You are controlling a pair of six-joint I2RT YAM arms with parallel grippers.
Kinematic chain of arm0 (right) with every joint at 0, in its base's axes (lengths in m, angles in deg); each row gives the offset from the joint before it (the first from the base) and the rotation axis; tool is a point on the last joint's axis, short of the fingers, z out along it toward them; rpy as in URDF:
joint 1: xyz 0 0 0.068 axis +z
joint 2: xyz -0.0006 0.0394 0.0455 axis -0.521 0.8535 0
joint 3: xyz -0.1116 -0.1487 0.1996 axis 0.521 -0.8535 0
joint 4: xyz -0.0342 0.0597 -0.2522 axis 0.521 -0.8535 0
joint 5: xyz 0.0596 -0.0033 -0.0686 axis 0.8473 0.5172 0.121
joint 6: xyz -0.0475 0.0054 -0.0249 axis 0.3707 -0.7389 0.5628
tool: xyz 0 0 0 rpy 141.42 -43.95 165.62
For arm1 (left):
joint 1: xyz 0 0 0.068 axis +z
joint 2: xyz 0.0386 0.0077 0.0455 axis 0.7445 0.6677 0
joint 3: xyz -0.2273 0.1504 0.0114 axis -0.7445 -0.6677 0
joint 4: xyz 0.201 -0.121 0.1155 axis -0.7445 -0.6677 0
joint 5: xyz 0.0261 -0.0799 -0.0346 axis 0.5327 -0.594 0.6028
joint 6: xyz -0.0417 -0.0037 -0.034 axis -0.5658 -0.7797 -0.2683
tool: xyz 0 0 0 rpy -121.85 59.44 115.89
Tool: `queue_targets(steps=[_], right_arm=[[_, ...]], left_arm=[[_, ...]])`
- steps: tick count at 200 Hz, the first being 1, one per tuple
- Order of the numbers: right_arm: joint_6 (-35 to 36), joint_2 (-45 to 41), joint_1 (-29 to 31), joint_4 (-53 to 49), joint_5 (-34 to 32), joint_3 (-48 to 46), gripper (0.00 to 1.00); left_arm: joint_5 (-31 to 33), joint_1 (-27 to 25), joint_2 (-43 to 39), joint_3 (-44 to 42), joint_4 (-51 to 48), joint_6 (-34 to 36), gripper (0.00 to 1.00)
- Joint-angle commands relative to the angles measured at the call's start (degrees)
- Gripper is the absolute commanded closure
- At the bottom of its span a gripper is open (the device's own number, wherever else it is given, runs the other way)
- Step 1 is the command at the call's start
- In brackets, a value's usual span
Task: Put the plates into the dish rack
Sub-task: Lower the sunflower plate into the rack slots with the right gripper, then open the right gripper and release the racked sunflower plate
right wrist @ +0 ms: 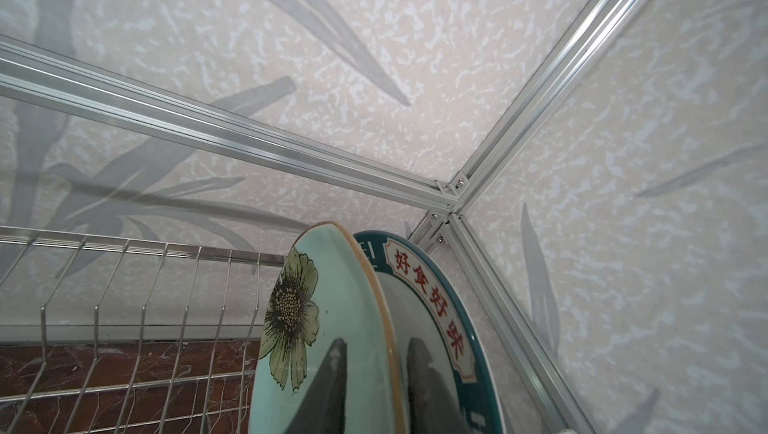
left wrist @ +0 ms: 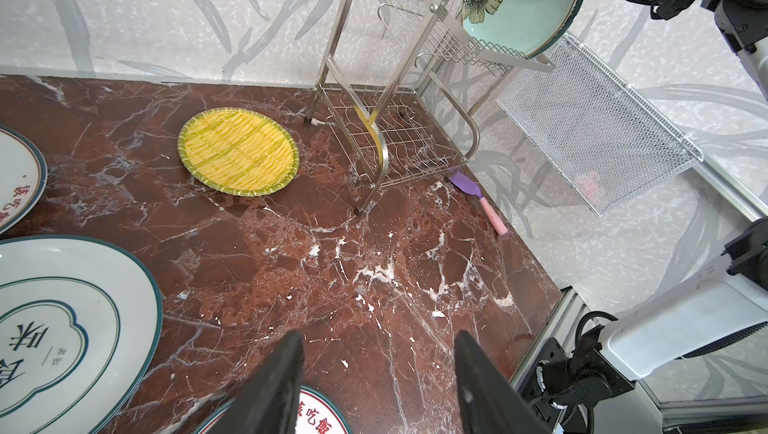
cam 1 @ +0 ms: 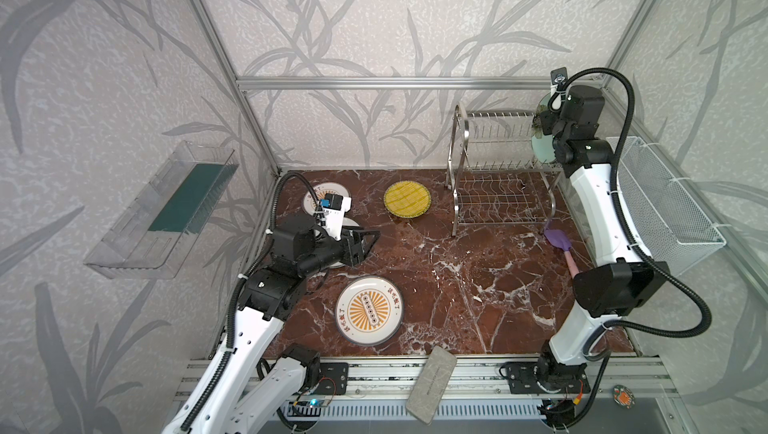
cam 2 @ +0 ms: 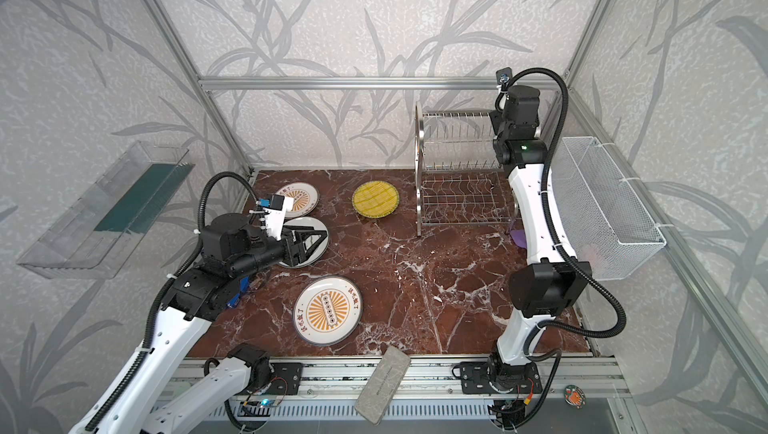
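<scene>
The mint flower plate (right wrist: 324,349) stands on edge in the dish rack's (cam 1: 498,187) upper tier, just in front of a teal-rimmed plate (right wrist: 440,307). My right gripper (right wrist: 376,342) straddles the mint rim, one finger on each side, slightly apart from it. On the table lie a sunburst plate (cam 1: 369,310), a second sunburst plate (cam 2: 301,199) at the back left, a yellow plate (cam 1: 407,199), and a white ringed plate (left wrist: 62,328). My left gripper (left wrist: 376,334) hangs open and empty, between the ringed plate and the near sunburst plate.
A purple spatula with a pink handle (cam 1: 561,241) lies by the rack's front right foot. A white mesh basket (cam 1: 660,203) hangs on the right wall and a clear plastic tray (cam 1: 162,212) on the left wall. A grey block (cam 1: 432,384) rests on the front rail.
</scene>
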Motion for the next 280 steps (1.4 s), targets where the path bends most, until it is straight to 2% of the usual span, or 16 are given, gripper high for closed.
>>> queue_targets(steps=[1,19,70,133,192,238,257,280], right_arm=[[-1.3,-2.3,0.1,1.5,0.3,2.0,0.71],[-2.2,-2.5,0.0,1.0,0.7,2.4,0.68],[-7.9,-0.9,-1.2,-7.4,3.7,9.7,0.41],[-12.6,-2.1,-2.2,-13.3,7.4,13.8,0.26],[-20.9,-3.9,-4.8,-21.7,18.5,18.7,0.24],[-23.6,-7.0,-5.4,-24.9,25.9,19.3,0.24],[-24.8,-10.8,-5.4,-22.5,28.3,13.8,0.24],[-26.9,-19.2,-5.0,-13.0,29.6,-1.9,0.26]], left_arm=[[-1.0,0.2,-0.2,-0.4,0.3,0.8,0.44],[-1.0,0.3,-0.1,-0.5,0.3,0.8,0.44],[-0.5,0.3,0.2,-0.4,0.1,0.5,0.44],[0.0,0.4,0.5,-0.4,0.0,0.1,0.44],[4.1,0.4,0.4,-0.3,-1.0,-0.8,0.43],[7.7,0.5,-0.6,0.0,-2.1,-0.8,0.44],[7.7,0.5,-0.6,-0.1,-2.1,-0.5,0.44],[8.9,0.5,0.7,0.3,-3.3,-0.3,0.45]])
